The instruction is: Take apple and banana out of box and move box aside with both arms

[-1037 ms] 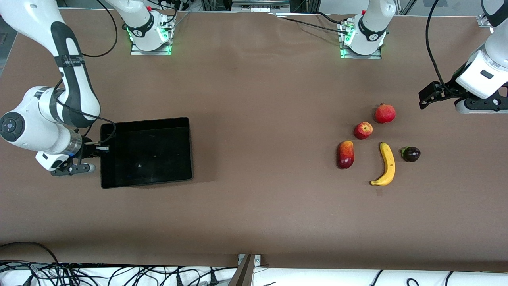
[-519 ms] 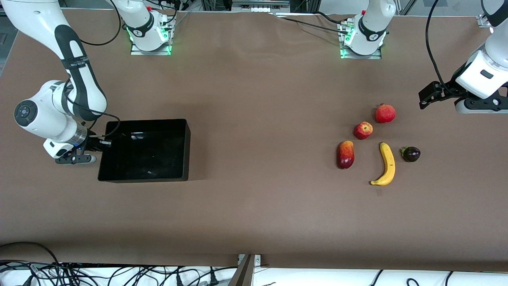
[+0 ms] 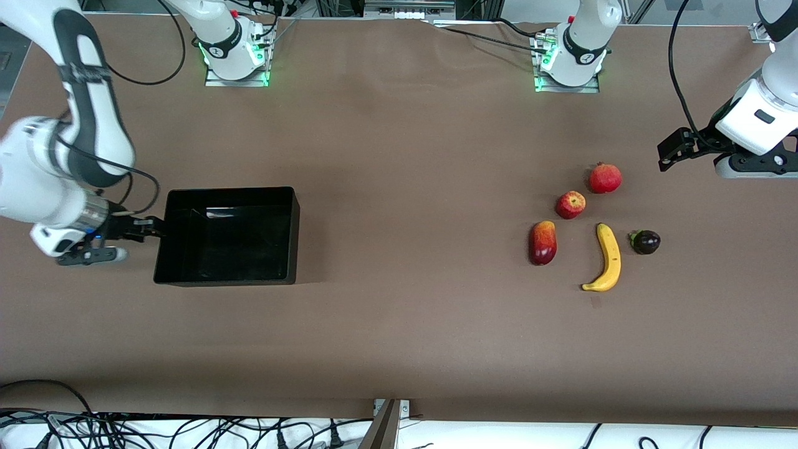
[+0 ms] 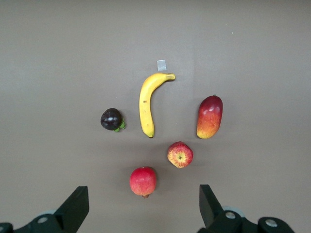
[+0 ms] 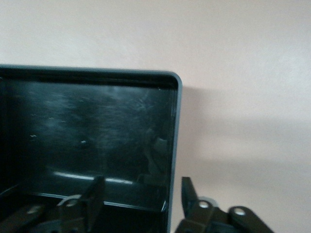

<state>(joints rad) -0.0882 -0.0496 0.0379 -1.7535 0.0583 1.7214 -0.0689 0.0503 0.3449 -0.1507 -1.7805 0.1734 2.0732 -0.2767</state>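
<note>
The black box [image 3: 227, 277] rests on the table toward the right arm's end. My right gripper [image 3: 154, 226] is at the box's end wall, open, with its fingers above the wall, one over the inside of the box and one over the outside; the fingers do not press the wall. The banana [image 3: 608, 259], the apple [image 3: 570, 204], a red pomegranate [image 3: 605, 178], a red-yellow mango [image 3: 542, 242] and a dark purple fruit [image 3: 646, 242] lie grouped toward the left arm's end. My left gripper [image 3: 668, 153] hangs open and empty in the air beside them. Its view shows the banana [image 4: 147, 104] and the apple [image 4: 180, 154].
A small piece of grey tape [image 4: 161, 64] lies by the banana's tip. The two arm bases [image 3: 234, 53] stand along the table's top edge. Cables lie along the edge nearest the front camera.
The box shifted and settled a second ago and has stayed still since. My right arm has drawn back toward its end of the table, its gripper now at the box's wall. The left arm waits.
</note>
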